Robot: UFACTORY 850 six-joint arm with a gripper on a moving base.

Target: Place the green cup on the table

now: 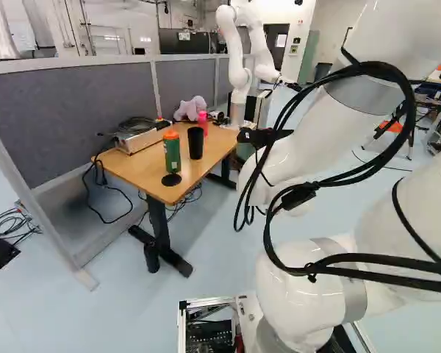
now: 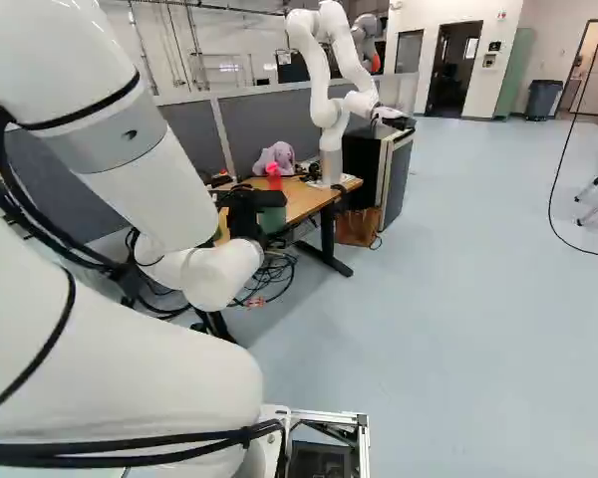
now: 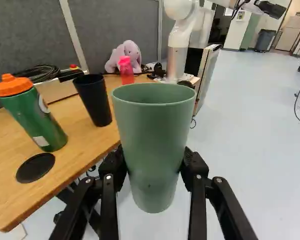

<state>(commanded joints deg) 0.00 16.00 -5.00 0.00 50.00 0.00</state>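
A white robot arm [image 1: 301, 158] is reaching across the right half of the left base view, and its black pincer [image 3: 154, 156] is grasping a pale green cup [image 3: 152, 135], the two fingers pressing on it from opposite sides. The grasping part of the task is standing done; carrying the cup over the desk [image 1: 128, 169], lowering it and letting go are all remaining. The cup is sitting directly between the fingers, its open rim showing above them and its base reaching down past the fingertips, and it is looking roughly upright. In the right base view it is appearing just left of the centre of the frame, seemingly hanging beside the near long edge of the desk rather than resting on it. On the desk, around the middle of the left base view, a green bottle with an orange lid [image 1: 172, 151] is standing beside a black cup [image 1: 196, 143], with a flat black disc [image 1: 171, 179] lying near the closest end; these are probably calling for a careful approach
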